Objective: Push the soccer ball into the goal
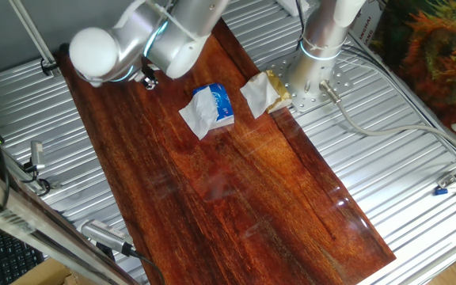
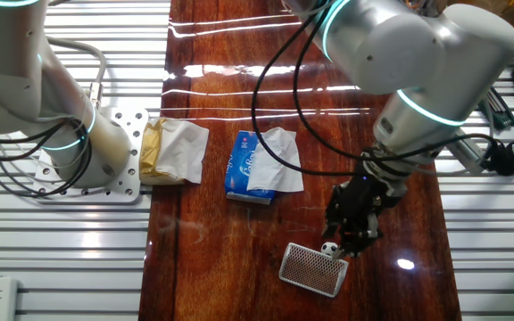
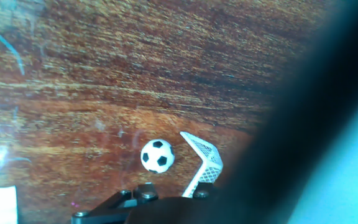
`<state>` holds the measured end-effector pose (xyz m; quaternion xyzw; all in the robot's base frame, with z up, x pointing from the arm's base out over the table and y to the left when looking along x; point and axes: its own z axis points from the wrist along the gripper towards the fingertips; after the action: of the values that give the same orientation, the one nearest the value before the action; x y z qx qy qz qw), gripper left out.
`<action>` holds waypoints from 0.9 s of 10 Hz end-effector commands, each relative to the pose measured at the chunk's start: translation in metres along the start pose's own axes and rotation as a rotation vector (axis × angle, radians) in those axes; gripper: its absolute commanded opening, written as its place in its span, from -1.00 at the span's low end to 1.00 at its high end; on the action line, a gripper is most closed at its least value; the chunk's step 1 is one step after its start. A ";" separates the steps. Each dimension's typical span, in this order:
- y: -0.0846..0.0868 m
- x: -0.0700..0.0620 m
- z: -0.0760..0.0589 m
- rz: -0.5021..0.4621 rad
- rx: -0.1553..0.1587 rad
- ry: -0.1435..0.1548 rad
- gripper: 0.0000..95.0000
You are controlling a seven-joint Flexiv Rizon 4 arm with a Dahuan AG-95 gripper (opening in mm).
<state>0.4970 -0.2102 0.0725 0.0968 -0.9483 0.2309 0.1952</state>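
Ball [image 2: 329, 249] sits at goal [image 2: 313, 268] mouth, touching or just beside net edge at its 1 o'clock. Not visibly inside yet. Gripper [image 2: 353, 234] directly at ball's 1 o'clock; open-or-closed state cannot tell. Left: final nudge inward.

Soccer ball [image 3: 158, 155] beside goal [image 3: 202, 160]

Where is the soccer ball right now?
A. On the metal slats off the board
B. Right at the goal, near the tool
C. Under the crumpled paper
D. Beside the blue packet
B: the soccer ball sits against the goal just below the tool, far from the blue packet.
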 end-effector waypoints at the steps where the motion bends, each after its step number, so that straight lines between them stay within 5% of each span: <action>1: -0.004 0.000 0.005 -0.005 -0.001 0.009 -0.60; 9: -0.012 -0.002 0.008 -0.030 0.007 0.019 -0.60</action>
<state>0.5012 -0.2248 0.0697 0.1094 -0.9437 0.2321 0.2086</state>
